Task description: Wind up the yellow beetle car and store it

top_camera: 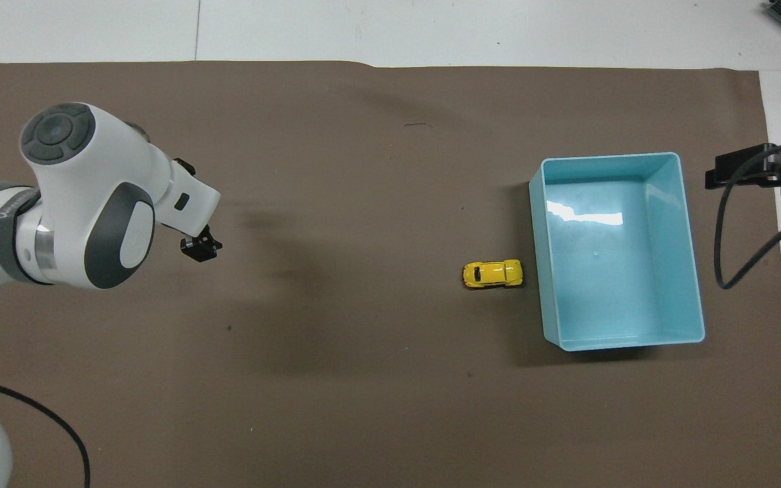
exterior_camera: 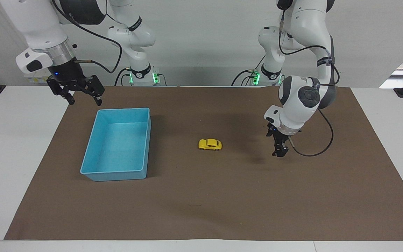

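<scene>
The yellow beetle car (exterior_camera: 210, 144) stands on its wheels on the brown mat, free of both grippers. It is between my left gripper and the blue bin (exterior_camera: 117, 175). In the overhead view the car (top_camera: 492, 274) is close beside the bin's wall (top_camera: 537, 271). My left gripper (exterior_camera: 280, 151) hangs open and empty a hand's width above the mat, toward the left arm's end, well apart from the car; it also shows in the overhead view (top_camera: 194, 210). My right gripper (exterior_camera: 82, 99) waits open and empty above the mat's edge beside the bin, at the right arm's end.
The brown mat (exterior_camera: 201, 210) covers most of the white table. The bin is empty inside. A black cable loops from the left wrist (exterior_camera: 313, 150). The right gripper's tip and cable show at the overhead view's edge (top_camera: 743, 169).
</scene>
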Robot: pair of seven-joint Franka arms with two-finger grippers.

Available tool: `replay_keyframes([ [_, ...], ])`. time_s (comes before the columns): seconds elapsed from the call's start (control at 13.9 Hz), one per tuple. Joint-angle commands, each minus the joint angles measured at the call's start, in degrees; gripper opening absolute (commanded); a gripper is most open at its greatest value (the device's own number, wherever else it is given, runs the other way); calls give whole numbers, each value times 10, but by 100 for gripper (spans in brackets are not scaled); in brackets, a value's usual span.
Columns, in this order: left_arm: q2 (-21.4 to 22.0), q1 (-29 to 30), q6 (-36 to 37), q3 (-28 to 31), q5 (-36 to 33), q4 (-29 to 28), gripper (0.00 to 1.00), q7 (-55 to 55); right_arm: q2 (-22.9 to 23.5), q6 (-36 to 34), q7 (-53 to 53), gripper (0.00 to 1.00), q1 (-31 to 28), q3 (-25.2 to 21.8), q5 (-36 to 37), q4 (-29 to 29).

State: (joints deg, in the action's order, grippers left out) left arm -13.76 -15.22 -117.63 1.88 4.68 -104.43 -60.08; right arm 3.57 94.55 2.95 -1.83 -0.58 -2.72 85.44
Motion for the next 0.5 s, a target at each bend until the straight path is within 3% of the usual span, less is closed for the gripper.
replay_keyframes([
  [0.0,36,6,20,19,-9,4,100,126,-4,-7,-7,100,-3,2,2,-1],
  [0.43,57,15,67,51,-9,70,100,377,-4,-8,-7,100,-3,2,2,-1],
])
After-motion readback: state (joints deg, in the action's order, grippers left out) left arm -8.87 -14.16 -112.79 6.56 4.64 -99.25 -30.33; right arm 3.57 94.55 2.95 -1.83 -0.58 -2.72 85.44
